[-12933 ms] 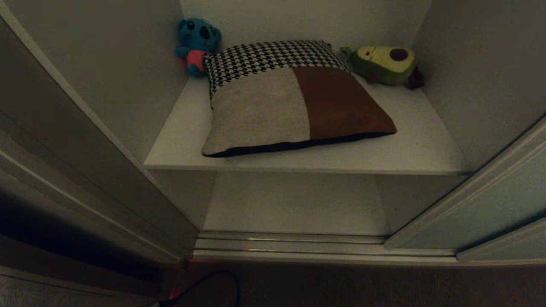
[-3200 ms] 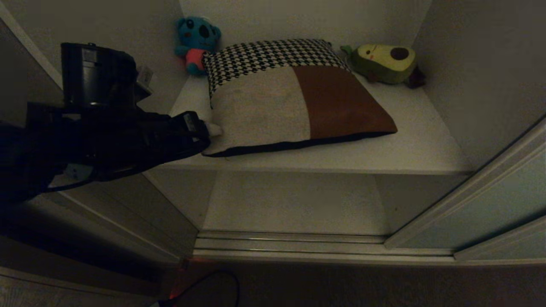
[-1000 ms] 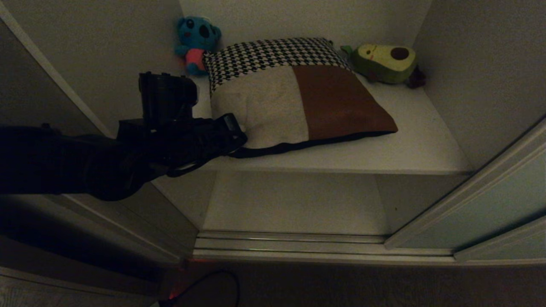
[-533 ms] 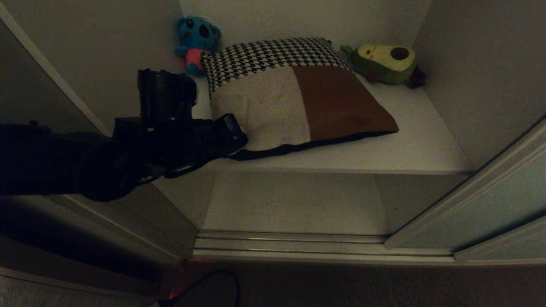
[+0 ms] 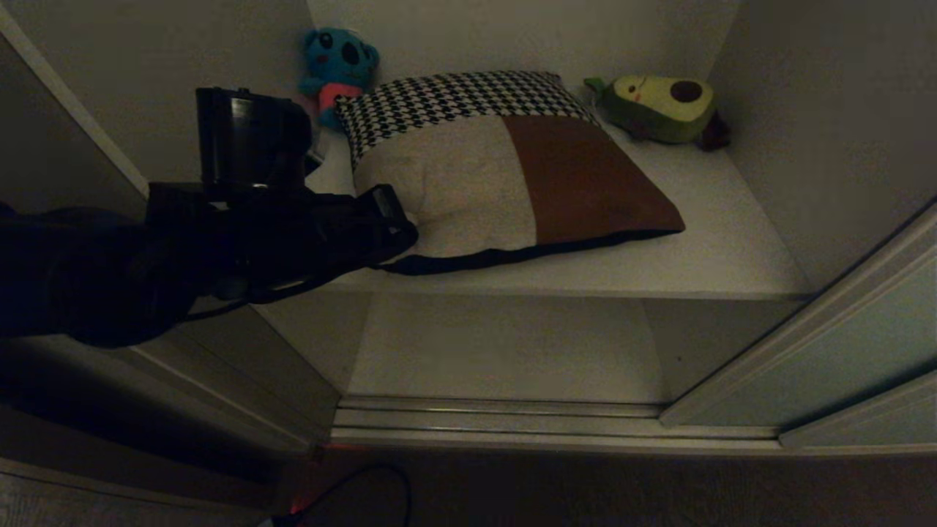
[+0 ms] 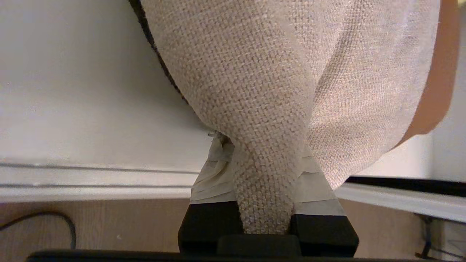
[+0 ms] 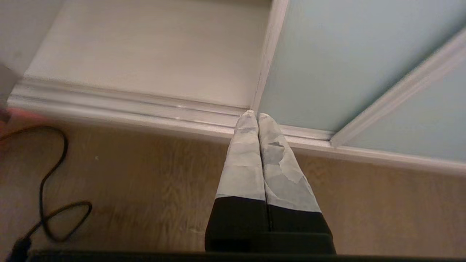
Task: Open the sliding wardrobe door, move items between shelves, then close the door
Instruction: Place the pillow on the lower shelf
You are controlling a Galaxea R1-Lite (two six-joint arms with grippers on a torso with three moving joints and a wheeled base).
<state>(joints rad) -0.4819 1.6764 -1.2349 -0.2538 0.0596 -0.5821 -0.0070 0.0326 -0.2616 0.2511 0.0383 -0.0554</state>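
Left gripper (image 6: 263,182) pinches the cushion's (image 5: 505,168) front-left corner on the upper shelf (image 5: 717,249). Right gripper (image 7: 257,118), fingers pressed together and empty, hangs above the wooden floor (image 7: 145,182).

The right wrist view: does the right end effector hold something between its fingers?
No. The right end effector has its two taped fingers pressed together with nothing between them, hanging above the wooden floor.

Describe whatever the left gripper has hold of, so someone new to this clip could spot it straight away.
In the open wardrobe, look at the upper shelf. Between two plush toys, a blue one and an avocado, lies the cushion; the left gripper pinches its near left corner. It is far bigger than the toys, flat, and patched in beige, rust-brown and houndstooth.
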